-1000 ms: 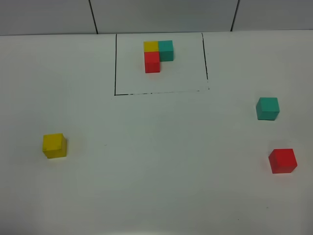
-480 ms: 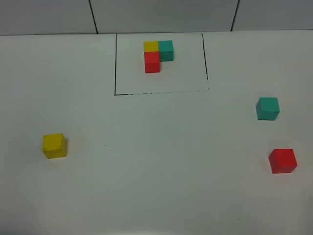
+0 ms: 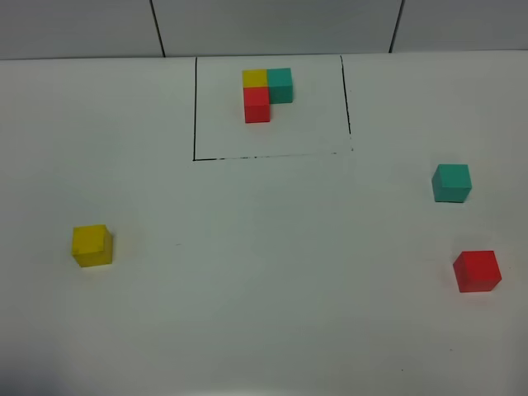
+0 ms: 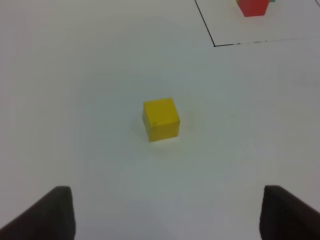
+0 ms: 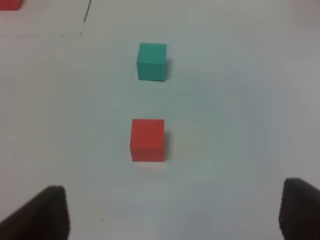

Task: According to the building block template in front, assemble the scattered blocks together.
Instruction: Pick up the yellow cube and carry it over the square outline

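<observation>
The building block template (image 3: 267,92) stands at the back inside a thin black drawn rectangle (image 3: 195,107): yellow and teal cubes side by side, red in front of the yellow. The scattered blocks lie apart: the yellow cube (image 3: 91,245) at the left, the teal cube (image 3: 452,182) and the red cube (image 3: 477,271) at the right. My left gripper (image 4: 167,220) is open and empty, short of the yellow cube (image 4: 161,119). My right gripper (image 5: 172,215) is open and empty, short of the red cube (image 5: 147,139), with the teal cube (image 5: 152,61) beyond it. Neither gripper shows in the exterior view.
The white table (image 3: 272,272) runs back to a grey panelled wall (image 3: 272,25). The rectangle's near left corner (image 4: 214,45) and part of the template's red cube (image 4: 252,6) show in the left wrist view.
</observation>
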